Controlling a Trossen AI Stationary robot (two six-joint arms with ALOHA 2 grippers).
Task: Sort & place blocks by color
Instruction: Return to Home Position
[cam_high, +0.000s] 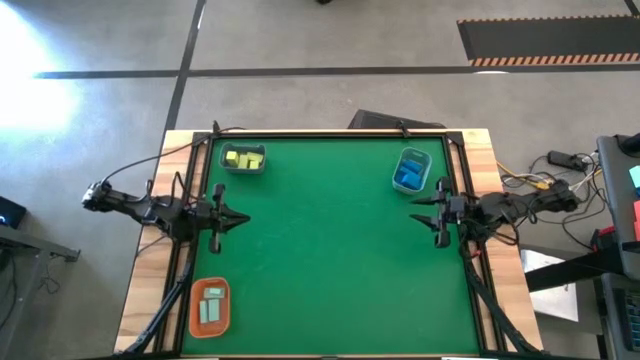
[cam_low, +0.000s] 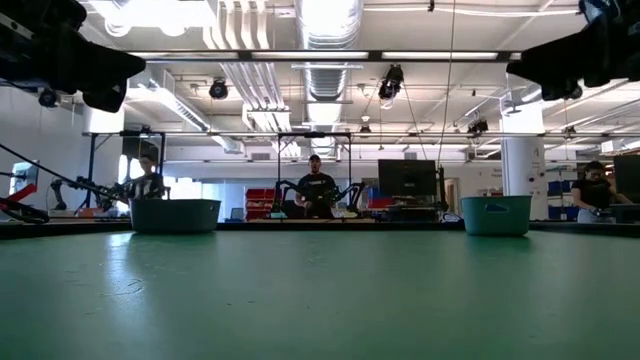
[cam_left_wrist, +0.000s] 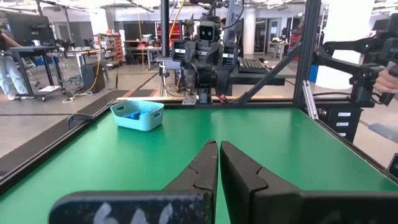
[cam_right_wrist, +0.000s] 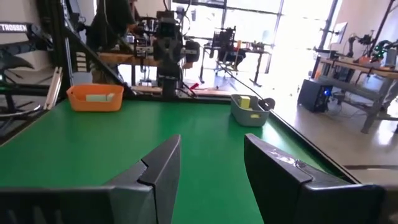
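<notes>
All the blocks lie in trays on the green table (cam_high: 330, 250). Yellow blocks (cam_high: 245, 158) are in a grey tray (cam_high: 228, 166) at the far left. Blue blocks (cam_high: 409, 176) are in a blue-grey tray (cam_high: 424, 160) at the far right. Pale mint blocks (cam_high: 211, 304) are in an orange tray (cam_high: 194, 318) at the near left. My left gripper (cam_high: 245, 220) hovers by the table's left edge, pointing level inward, fingers shut (cam_left_wrist: 219, 155) on nothing. My right gripper (cam_high: 416, 212) hovers by the right edge, pointing level inward, open (cam_right_wrist: 211, 152) and empty.
The wide middle of the green table lies between the two grippers. A black frame (cam_high: 330, 135) runs along the table's edges. In the low view the two far trays (cam_low: 175, 214) (cam_low: 496, 214) stand at the far edge. People (cam_low: 316, 185) sit at benches in the room beyond.
</notes>
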